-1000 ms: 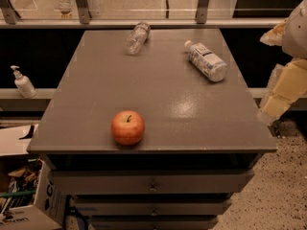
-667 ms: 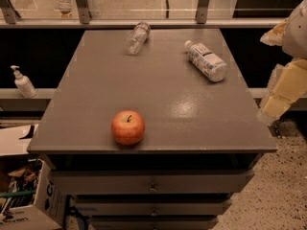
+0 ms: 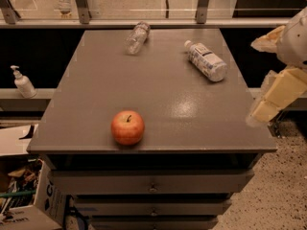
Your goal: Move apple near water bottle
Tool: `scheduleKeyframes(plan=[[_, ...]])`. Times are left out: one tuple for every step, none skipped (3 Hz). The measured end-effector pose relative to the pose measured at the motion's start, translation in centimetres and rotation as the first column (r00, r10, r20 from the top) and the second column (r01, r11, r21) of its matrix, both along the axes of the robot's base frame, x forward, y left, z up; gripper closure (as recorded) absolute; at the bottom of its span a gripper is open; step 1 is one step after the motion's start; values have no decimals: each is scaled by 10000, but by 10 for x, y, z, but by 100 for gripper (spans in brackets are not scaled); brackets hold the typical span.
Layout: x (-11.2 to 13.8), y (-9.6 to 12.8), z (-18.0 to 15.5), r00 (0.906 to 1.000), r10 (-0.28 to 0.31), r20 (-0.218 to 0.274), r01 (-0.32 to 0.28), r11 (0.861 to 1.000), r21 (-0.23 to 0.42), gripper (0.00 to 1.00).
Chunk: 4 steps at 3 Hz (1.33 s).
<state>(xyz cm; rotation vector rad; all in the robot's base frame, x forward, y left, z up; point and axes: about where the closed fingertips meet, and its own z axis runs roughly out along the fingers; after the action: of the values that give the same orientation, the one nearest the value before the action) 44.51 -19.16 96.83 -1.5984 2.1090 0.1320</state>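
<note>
Although a full second separates this moment from the earliest look, nothing on the flat grey table (image 3: pixel 91 95) differs. The round red-orange apple with its short dark stem (image 3: pixel 127 127) sits in the same spot close to the near edge. The robot's cream-and-tan gripper (image 3: pixel 268 104) hangs a little further left than before, well to the right of the apple and out past the table's right edge. Whether that gripper is open or closed cannot be told from this angle; it plainly has no hold on the apple, which stands free and untouched. The small, slim, clear plastic water bottle with a ribbed body (image 3: pixel 137 37) lies on its side well beyond the apple, near the far edge and almost straight behind it. The fatter clear bottle with a white cap and a white-and-blue label (image 3: pixel 207 61) also lies on its side, beyond the apple and off to its right, apart from the slim one. A white pump dispenser (image 3: pixel 22 83) stands on a lower ledge left of the apple, off the table. For the task, this suggests the work is at its very start: the reach toward the apple has only just begun, and the apple and the water bottle are well apart. The likely next step is bringing the gripper leftward and down over the apple.
</note>
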Motion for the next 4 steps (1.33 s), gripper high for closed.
scheduleKeyframes(plan=[[-4, 43, -14, 9973, 710, 161, -724, 9905, 1171, 0], [-7, 88, -33, 9887, 1467, 312, -1499, 9670, 2060, 0], [-17, 132, -56, 9747, 2223, 235, -2203, 9378, 2683, 0], [-17, 133, -56, 9747, 2223, 236, -2203, 9378, 2683, 0]])
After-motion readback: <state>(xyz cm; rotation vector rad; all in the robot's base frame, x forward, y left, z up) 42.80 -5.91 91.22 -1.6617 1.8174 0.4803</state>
